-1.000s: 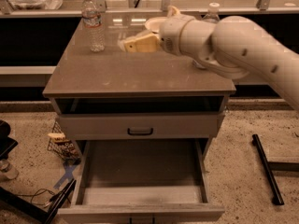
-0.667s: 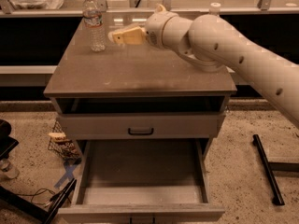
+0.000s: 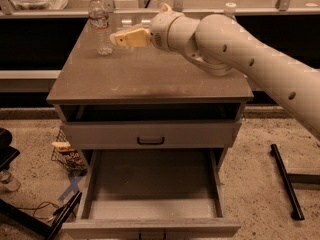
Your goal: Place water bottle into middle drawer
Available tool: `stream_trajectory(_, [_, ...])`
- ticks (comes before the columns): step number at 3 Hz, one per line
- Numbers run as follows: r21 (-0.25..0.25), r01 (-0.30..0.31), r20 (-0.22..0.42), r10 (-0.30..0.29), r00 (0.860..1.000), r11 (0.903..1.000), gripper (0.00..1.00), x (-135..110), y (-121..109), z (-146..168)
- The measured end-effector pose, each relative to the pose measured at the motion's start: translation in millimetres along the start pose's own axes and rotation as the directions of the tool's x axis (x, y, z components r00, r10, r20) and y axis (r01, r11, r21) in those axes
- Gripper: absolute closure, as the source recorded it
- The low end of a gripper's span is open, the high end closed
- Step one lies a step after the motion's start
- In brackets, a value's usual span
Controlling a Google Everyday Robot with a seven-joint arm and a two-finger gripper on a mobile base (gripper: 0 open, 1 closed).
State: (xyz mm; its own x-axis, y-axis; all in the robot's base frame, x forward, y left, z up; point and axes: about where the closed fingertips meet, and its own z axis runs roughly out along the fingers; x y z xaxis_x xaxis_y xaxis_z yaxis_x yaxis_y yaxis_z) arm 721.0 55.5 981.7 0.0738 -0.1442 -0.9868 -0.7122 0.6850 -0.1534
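On the floor by the lower left of the grey cabinet point(image 3: 150, 81) sits a small wire basket point(image 3: 64, 154), well clear of the work. The water bottle point(image 3: 100, 25) stands upright at the back left corner of the cabinet's top, white cap up, with nothing touching it. Just to its right, at about the height of the bottle's upper half, the gripper point(image 3: 116, 38) points leftward at it, near but apart. Whether the gripper is open or closed cannot be told from this angle, and it holds nothing. The cream arm point(image 3: 235, 49) runs from there across the back right of the cabinet's top and out of view.

Below the top is an open slot, then a closed drawer front point(image 3: 150, 132) with a black pull handle point(image 3: 150, 140). Beneath that, the middle drawer point(image 3: 150, 181) is pulled fully out toward the camera, its floor bare.

This looks like the reach before the grasp. The bottle is not yet taken, so the task is in its early part. The next move calls for closing the last gap squarely, without nudging the light bottle over, and clamping it around the ribbed body. After that it calls for a lift and a carry forward and down past the cabinet's front edge into the drawer.

A black bar point(image 3: 284, 180) lies on the floor to the right of the cabinet.
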Motion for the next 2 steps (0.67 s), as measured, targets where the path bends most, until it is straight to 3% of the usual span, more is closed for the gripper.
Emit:
stream_trajectory(1, [0.005,-0.034,0.001,0.034,0.999,0.9994,0.0,11.1,-15.6,28.5])
stream_trajectory(2, [-0.009,-0.088,0.0,0.088,0.996,0.9961,0.0,29.8,-33.9,82.2])
